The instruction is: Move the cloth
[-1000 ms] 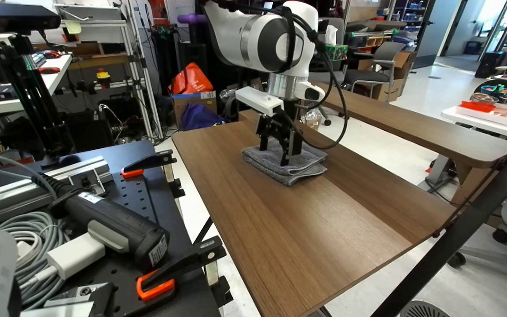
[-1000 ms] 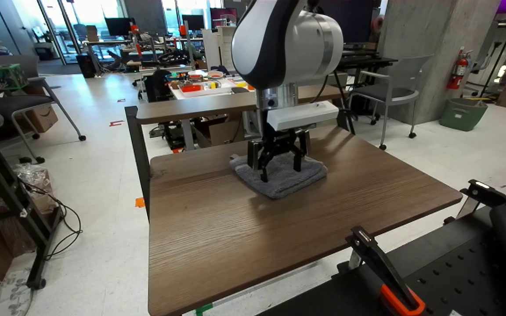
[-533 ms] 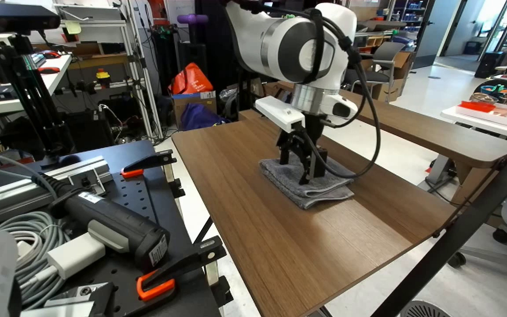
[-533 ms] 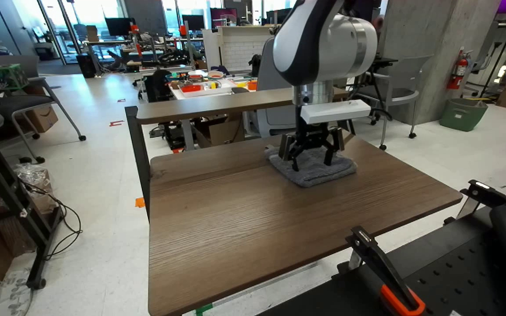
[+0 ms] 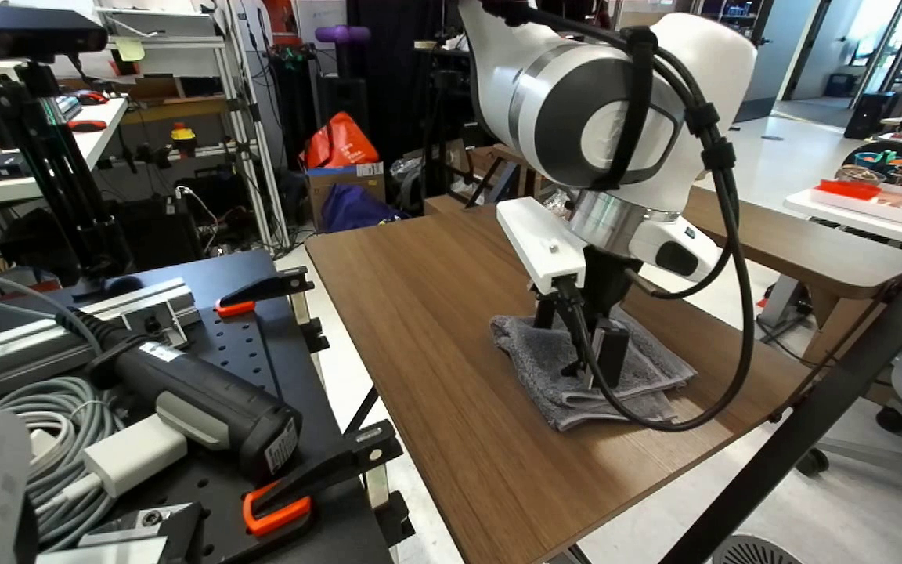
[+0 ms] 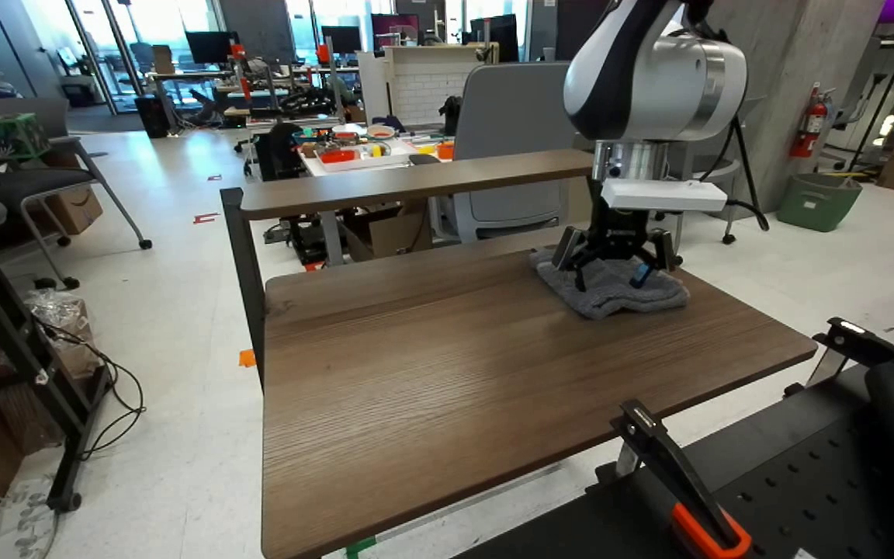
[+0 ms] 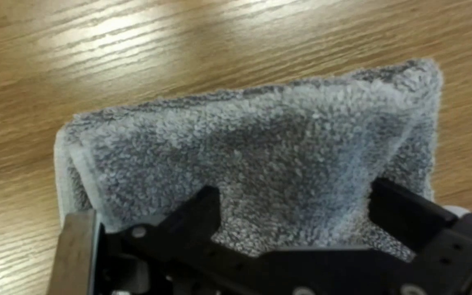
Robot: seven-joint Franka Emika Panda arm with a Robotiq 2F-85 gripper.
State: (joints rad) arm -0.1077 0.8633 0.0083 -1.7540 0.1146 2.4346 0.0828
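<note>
The cloth (image 5: 537, 372) is grey, folded and rumpled, and lies on the wooden table. It also shows in an exterior view (image 6: 602, 301), near the table's back right part there. In the wrist view the cloth (image 7: 260, 143) fills the middle, with a raised far edge and a dip between the fingers. My gripper (image 6: 610, 284) points down onto the cloth with its fingers spread apart, and both fingertips touch its top. It also shows in an exterior view (image 5: 568, 352), tilted and partly behind its cable. In the wrist view the gripper (image 7: 295, 196) stands open, with cloth surface between its fingers.
The wooden table (image 6: 416, 404) has a raised shelf (image 6: 385, 190) along its back side. A black bench (image 5: 239, 345) with clamps (image 5: 326, 470) and a black handheld tool (image 5: 193, 392) stands beside the table. A black cable loops from the wrist.
The arm and the cloth have slid together across the table, rightward in both exterior views and closer to the camera in one. The cloth has become more rumpled. The fingers stay apart.
</note>
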